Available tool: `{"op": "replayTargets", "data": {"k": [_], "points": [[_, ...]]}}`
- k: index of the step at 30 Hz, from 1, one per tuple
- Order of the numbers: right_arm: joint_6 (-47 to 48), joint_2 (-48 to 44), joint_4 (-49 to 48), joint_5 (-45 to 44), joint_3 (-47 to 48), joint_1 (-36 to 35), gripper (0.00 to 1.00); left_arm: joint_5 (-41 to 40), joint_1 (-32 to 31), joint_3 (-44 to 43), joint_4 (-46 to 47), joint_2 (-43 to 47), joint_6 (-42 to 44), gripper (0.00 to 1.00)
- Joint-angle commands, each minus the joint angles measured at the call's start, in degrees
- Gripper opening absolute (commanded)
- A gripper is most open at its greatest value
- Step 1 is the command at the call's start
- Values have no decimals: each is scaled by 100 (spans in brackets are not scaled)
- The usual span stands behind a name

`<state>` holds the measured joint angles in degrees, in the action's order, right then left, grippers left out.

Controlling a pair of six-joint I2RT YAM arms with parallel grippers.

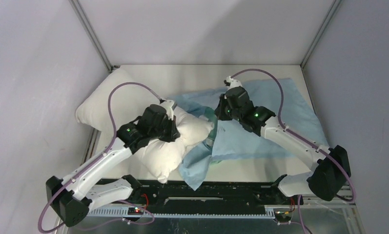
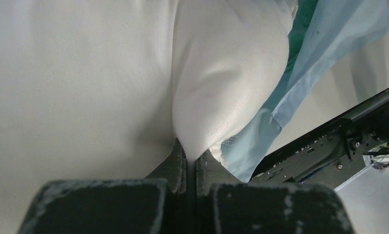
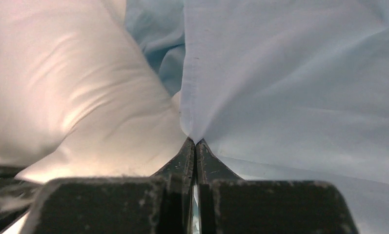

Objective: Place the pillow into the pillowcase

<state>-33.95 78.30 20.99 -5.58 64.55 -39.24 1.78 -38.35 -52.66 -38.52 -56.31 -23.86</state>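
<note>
Top external: pillow (image 1: 175, 141) at table's 8 o'clock, one corner entering pillowcase (image 1: 275, 122) mouth; bulk outside. Left gripper (image 2: 191, 157) clenched on pillow fold; right gripper (image 3: 195, 146) pinching pillowcase edge. Most insertion left.

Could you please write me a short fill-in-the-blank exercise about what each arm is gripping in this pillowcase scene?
1. The left gripper is pinching the white ____.
2. The right gripper is shut on an edge of the light blue ____.
3. In the top view, the pillow lies to the ____ of the pillowcase.
4. Inside the opening, the pillowcase lining is sea-____.

Missing words: pillow; pillowcase; left; green
</note>
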Motion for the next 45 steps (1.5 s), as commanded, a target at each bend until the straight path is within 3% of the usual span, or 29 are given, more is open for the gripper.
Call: {"op": "replayTargets", "data": {"k": [1, 15, 20, 25, 31, 36, 38, 42, 45], "points": [[427, -303, 30, -361, 44, -382, 0, 43, -160, -483, 264, -499, 99, 0], [653, -667, 268, 56, 48, -887, 0, -522, -102, -3064, 502, -2375, -61, 0], [580, -639, 416, 299, 48, -977, 0, -771, -77, -2588, 1908, -2630, -474, 0], [452, -685, 470, 763, 44, -1023, 0, -1710, -49, -1423, 3870, -2720, -917, 0], [228, -896, 526, 1240, 8, -1002, 0, -3223, -163, -1017, 5048, -2613, -930, 0], [17, -687, 438, 1341, -134, -907, 0, -2766, -358, -1197, 4814, -2997, -635, 0], [-63, -624, 376, 1336, -180, -879, 0, -2606, -464, -929, 4786, -2842, -556, 9], [-199, -489, 411, 1348, -198, -716, 0, -1846, -473, -547, 4214, -2145, -578, 48], [-233, -416, 402, 1462, -206, -596, 0, -1326, -505, -444, 3620, -1334, -427, 68]]}}
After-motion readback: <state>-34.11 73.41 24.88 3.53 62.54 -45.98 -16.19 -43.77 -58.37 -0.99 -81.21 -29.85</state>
